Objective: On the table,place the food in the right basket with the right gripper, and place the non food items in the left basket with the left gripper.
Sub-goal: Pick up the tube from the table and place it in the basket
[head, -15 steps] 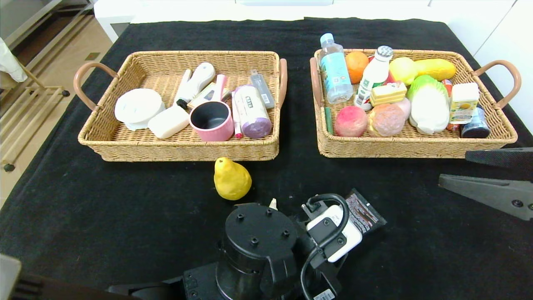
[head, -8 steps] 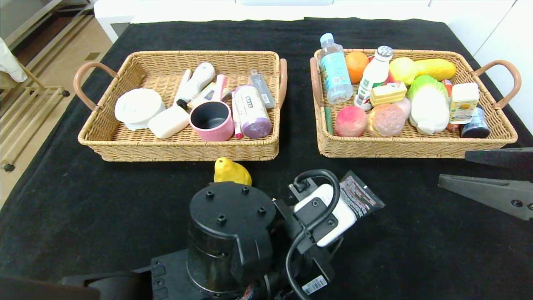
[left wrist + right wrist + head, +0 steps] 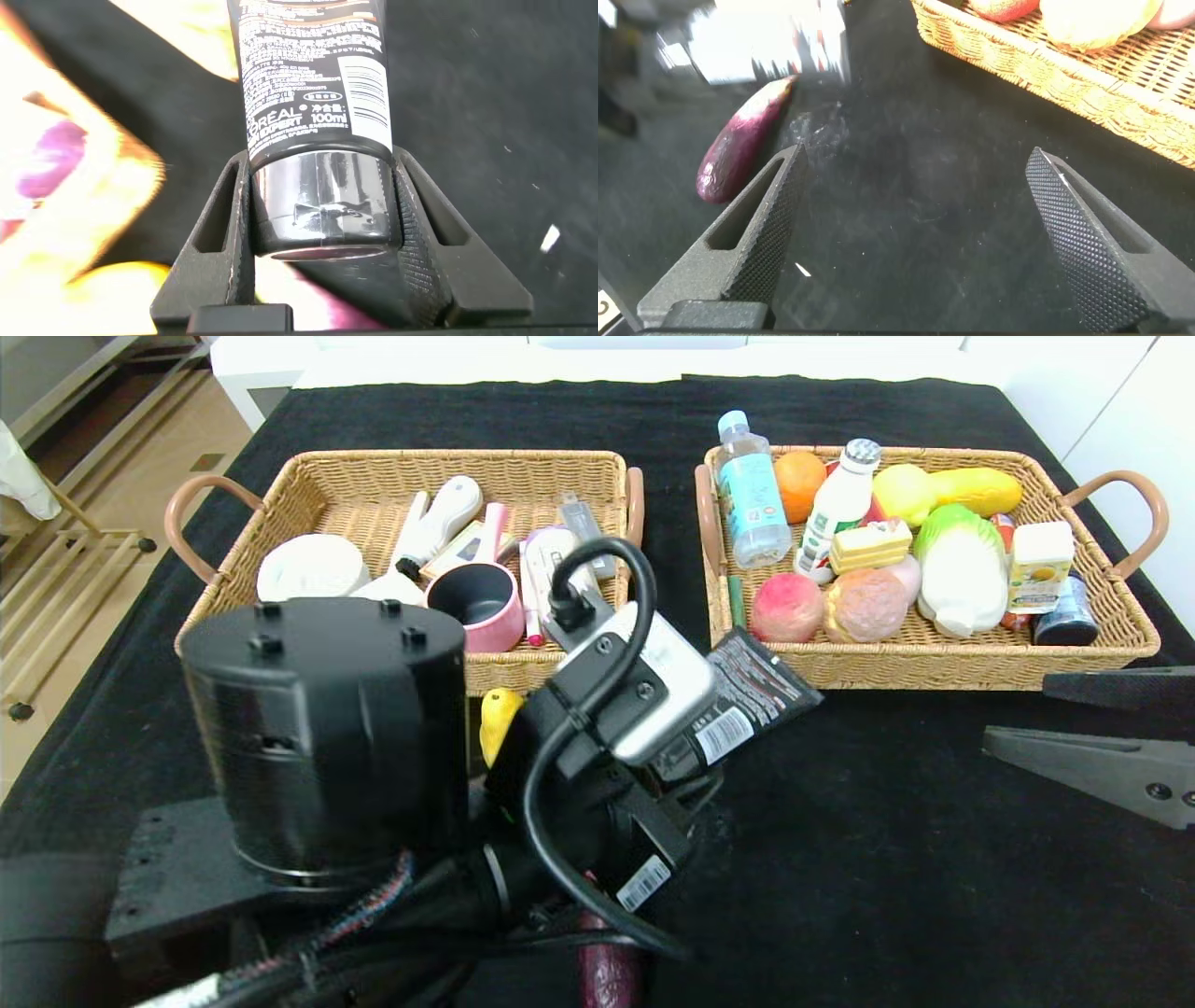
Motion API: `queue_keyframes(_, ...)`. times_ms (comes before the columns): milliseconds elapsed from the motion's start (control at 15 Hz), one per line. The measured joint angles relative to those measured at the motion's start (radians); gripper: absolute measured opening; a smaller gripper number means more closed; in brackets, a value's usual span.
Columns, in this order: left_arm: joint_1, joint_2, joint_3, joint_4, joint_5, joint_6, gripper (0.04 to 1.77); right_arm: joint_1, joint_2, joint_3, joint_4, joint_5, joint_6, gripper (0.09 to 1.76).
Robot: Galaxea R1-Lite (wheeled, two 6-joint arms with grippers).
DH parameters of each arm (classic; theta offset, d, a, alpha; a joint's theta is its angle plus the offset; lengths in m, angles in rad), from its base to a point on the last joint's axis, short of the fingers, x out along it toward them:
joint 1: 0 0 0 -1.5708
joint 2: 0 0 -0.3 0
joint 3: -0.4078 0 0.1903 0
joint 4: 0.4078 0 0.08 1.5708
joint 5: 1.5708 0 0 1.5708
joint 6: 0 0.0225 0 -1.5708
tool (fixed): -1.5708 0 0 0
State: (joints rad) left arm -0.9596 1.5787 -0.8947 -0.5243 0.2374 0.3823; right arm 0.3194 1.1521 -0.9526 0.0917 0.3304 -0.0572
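My left gripper (image 3: 320, 163) is shut on the wide cap of the black squeeze tube (image 3: 738, 695), which hangs in the air above the table (image 3: 934, 859), in front of the gap between the baskets. The left arm's wrist (image 3: 322, 737) hides part of the left basket (image 3: 411, 467). The yellow pear (image 3: 498, 719) peeks out behind that arm, in front of the left basket. The purple eggplant (image 3: 743, 145) lies on the cloth near the front edge. My right gripper (image 3: 1016, 709) hovers open and empty at the right, in front of the right basket (image 3: 934, 663).
The left basket holds a white disc (image 3: 308, 569), a pink mug (image 3: 476, 607) and toiletries. The right basket is packed with fruit, bottles and a yellow carton (image 3: 1041, 565). Bare black cloth lies between the eggplant and my right gripper.
My left arm has risen and swung back and left with the tube in its grip, now covering part of the left basket and most of the pear. The right gripper has stayed still.
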Motion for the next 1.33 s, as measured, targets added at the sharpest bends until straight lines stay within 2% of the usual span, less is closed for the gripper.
queue_keyframes(200, 0.076, -0.052, -0.06, 0.07, -0.01, 0.013, 0.89, -0.001, 0.0, 0.0, 0.0, 0.0, 0.0, 1.71)
queue_keyframes(467, 0.22, -0.094, -0.153, 0.152, -0.042, 0.014, 0.89, -0.001, 0.0, 0.0, 0.0, -0.001, 0.0, 1.71)
queue_keyframes(800, 0.42, -0.085, -0.22, 0.162, -0.104, 0.012, 0.89, -0.002, 0.0, -0.001, 0.0, -0.001, 0.001, 1.71)
queue_keyframes(1000, 0.534, -0.061, -0.242, 0.163, -0.162, 0.01, 0.89, -0.002, 0.0, -0.002, 0.0, -0.002, 0.001, 1.71)
queue_keyframes(1333, 0.679, -0.018, -0.283, 0.163, -0.238, 0.005, 0.89, -0.004, 0.004, -0.002, 0.0, -0.003, 0.001, 1.71)
